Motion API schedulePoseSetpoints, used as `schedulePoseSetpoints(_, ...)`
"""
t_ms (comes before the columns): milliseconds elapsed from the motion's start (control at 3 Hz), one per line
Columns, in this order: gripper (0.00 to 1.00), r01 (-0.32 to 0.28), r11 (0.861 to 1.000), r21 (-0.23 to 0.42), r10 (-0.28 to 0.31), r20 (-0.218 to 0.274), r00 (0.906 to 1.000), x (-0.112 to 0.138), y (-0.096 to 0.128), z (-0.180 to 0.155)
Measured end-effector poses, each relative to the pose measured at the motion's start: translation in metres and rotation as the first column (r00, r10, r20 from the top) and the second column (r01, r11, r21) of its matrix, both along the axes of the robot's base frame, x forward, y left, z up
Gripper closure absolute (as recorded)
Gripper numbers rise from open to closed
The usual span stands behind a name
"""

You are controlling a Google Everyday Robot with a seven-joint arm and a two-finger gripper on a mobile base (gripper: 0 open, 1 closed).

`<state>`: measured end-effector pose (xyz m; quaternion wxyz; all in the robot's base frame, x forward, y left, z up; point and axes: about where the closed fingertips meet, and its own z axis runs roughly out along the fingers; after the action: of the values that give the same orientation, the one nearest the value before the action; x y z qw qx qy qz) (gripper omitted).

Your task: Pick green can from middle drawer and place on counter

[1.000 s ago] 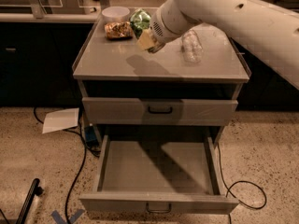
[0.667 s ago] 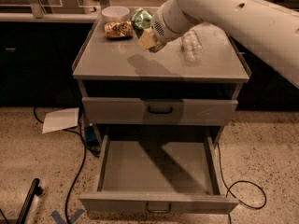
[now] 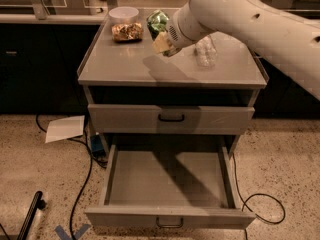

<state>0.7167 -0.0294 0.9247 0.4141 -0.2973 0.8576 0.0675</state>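
Over the rear of the desk (image 3: pixel 130 64), your gripper (image 3: pixel 162 43) hung at the end of the pale arm (image 3: pixel 250 19), which reached in from the right. At its tip was the green can (image 3: pixel 159 22), tilted, just beside the gold-brown snack packet (image 3: pixel 127 31) and near the clear plastic bottle (image 3: pixel 206 51). The gripper was clamped on the can, but you could not tell whether the can's base touched the desk.

Below, the middle drawer (image 3: pixel 167 176) stood pulled well out with nothing in it, while the drawer front above it (image 3: pixel 171 118) was closed.

Judged progress: the can was out of the drawer, and the carry looked essentially complete, since the can was over the desk top and well back from its front edge. What appeared to remain for you was to make sure the can rested on the desk, to free it, and to draw the arm away without knocking the packet or the bottle.
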Motion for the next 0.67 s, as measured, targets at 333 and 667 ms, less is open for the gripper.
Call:
schedulePoseSetpoints(333, 1.00, 0.029, 0.999, 0.031, -0.029, 0.008, 0.9995, 0.020, -0.003, -0.005)
schedulePoseSetpoints(667, 1.00, 0.052, 0.998, 0.046, -0.052, 0.002, 0.9986, 0.035, -0.006, -0.010)
